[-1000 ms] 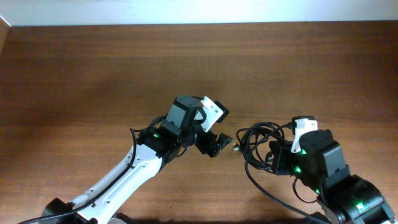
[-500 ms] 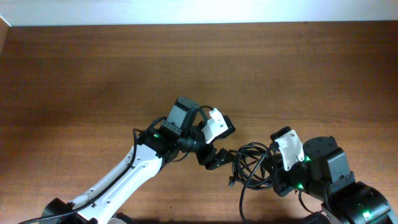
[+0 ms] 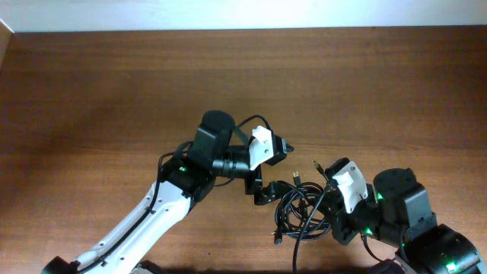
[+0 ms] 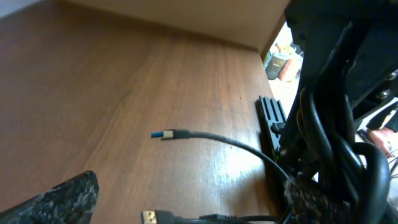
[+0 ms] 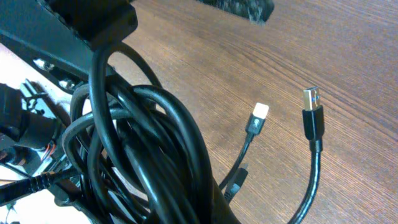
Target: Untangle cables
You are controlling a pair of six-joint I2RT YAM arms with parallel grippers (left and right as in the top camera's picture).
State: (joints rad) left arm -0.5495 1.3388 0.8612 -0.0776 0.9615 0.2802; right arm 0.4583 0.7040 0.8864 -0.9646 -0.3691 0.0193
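While the jaws of the left gripper [image 3: 261, 189] are being held wide apart with nothing clamped between them, those of the right gripper [image 3: 329, 217] are being masked by cord, so their spread cannot be told. The cables [image 3: 300, 215] are being seen bunched between both grippers on the tabletop [image 3: 114, 91]. Loosening is judged to be in hand; next, one strand needs singling out and drawing clear. A blue-tongued plug [image 4: 163, 134] is being shown from the left wrist and a white-tipped plug [image 5: 259, 112] from the right wrist. Neither colour is being resolved overhead.
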